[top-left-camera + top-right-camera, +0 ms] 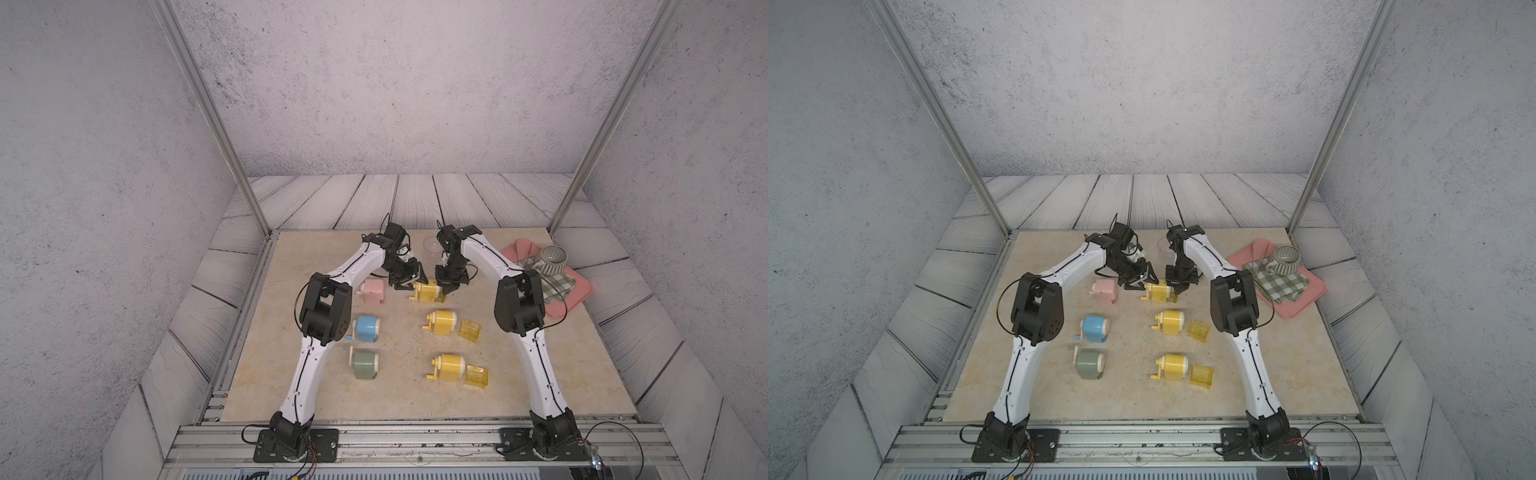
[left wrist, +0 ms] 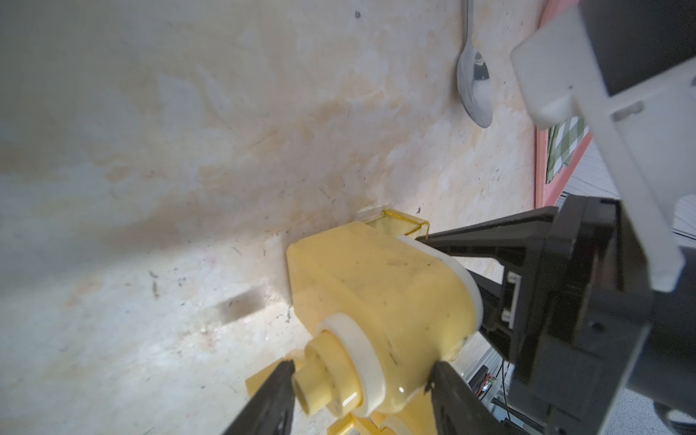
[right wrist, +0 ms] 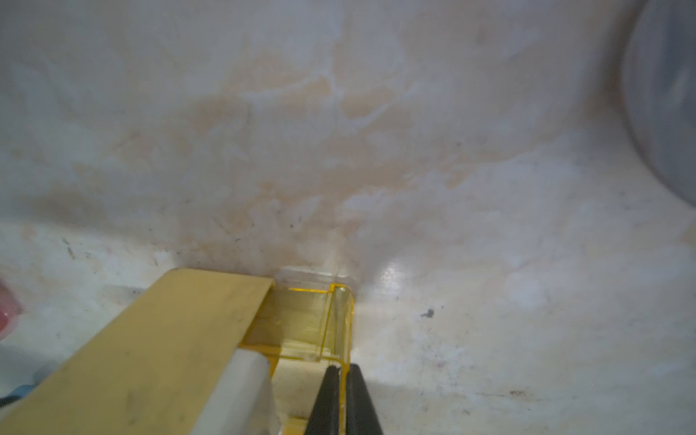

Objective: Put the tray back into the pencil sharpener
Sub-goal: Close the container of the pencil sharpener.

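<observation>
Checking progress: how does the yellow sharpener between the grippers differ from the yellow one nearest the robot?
The far yellow sharpener has the pinched tray partly slid in; the nearest yellow sharpener has its loose tray lying beside it. The left gripper holds the far one and the right gripper pinches its tray wall; the nearest one is untouched. Both are yellow with white rings.

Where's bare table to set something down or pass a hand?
Free: the near strip in front of the green sharpener and nearest yellow sharpener; the right corner nearer than the pink serving tray. Crowded: far yellow sharpener, held by left gripper, right gripper pinching its tray.
</observation>
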{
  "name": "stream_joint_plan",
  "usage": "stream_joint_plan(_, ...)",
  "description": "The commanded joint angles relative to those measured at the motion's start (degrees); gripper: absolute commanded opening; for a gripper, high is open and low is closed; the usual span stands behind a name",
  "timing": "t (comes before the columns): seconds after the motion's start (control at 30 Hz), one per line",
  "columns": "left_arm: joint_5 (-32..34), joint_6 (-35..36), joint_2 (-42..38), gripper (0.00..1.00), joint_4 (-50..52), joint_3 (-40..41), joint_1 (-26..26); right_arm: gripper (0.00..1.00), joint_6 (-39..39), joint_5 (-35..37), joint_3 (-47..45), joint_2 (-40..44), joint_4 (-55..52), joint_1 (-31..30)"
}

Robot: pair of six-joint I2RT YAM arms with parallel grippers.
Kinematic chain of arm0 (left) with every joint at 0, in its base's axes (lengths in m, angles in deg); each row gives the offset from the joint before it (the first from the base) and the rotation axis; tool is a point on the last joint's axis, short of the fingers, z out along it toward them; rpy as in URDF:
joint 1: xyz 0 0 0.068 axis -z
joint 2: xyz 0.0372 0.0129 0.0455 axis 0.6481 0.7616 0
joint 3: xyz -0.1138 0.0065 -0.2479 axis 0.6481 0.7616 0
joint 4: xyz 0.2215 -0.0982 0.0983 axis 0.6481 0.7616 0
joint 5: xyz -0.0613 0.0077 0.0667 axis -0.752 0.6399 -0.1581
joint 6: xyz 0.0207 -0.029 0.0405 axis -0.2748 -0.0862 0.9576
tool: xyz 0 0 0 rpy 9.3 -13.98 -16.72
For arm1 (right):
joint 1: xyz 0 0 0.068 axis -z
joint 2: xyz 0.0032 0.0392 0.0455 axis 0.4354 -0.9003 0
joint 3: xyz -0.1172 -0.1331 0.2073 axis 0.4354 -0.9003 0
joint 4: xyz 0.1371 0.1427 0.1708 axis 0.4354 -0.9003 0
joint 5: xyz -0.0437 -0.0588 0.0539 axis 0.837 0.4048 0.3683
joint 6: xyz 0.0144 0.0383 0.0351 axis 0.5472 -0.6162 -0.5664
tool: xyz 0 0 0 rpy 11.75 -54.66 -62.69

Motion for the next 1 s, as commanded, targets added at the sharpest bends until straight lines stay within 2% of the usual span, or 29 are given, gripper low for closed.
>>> stream_joint_plan(0.0, 0.75, 1.18, 1.58, 0.6, 2.16, 0.4, -0.08, 0.14, -1.16, -2.31, -1.81, 2.17, 0.98, -0.23)
stream_joint_plan(0.27, 0.84, 1.27, 1.1, 0.6, 2.08, 1.05, -0.58, 0.27, -2.53, -2.2, -4.19, 6.39, 2.46, 1.31)
stream_joint_plan(0.5, 0.63, 1.45, 0.83, 0.6, 2.05, 1.49, -0.92, 0.29, -5.21, -3.25, -10.43, 11.65, 6.67, 4.67)
stream_joint_plan(0.57, 0.54, 1.45, 0.84, 0.6, 2.0, 1.49, -0.94, 0.24, -6.93, -5.2, -12.65, 12.17, 8.33, 6.06)
stream_joint_plan(0.8, 0.27, 1.45, 0.92, 0.59, 1.96, 1.62, -1.22, 0.0, -12.03, -12.09, -17.61, 10.06, 13.75, 7.41)
stream_joint_plan(0.97, -0.02, 1.36, 1.04, 0.58, 1.8, 1.92, -1.23, 0.0, -13.83, -14.93, -17.97, 8.07, 15.63, 7.47)
